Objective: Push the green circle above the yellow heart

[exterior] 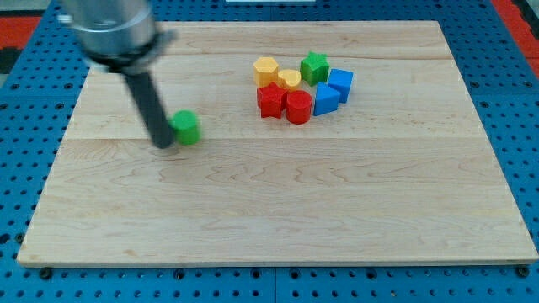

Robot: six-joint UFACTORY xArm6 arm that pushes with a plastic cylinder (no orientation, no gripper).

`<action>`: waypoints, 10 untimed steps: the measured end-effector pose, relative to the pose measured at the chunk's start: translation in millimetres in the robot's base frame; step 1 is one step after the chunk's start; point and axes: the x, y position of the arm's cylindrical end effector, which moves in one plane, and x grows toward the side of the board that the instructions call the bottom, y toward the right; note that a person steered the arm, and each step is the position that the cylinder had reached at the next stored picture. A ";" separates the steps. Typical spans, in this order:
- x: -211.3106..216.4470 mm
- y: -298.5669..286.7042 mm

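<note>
Clustered w/ each other: yellow hexagon [266, 70], green star [315, 66], 2 blue blocks [333, 91], 2 red blocks [285, 103].

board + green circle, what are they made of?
Board: looks like light wood, with visible grain and plank seams, matte finish. Green circle, just right of my tip: solid uniform colour, smooth faces; probably painted wood or plastic, can't tell which.

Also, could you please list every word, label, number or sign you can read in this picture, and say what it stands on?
There is none to read. The wooden board, the blue pegboard under it and the blocks, such as the green circle and the yellow heart, carry no print. My tip, at the green circle's left in the view, is plain dark, and the blurred grey mount above it shows no marking.
</note>
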 end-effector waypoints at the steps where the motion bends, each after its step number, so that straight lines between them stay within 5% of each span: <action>1: -27.8 19.7; 2: -60.4 39.1; 3: -40.8 -4.2; 5: 19.3 42.2; 7: -60.1 77.8; 10: -74.3 24.9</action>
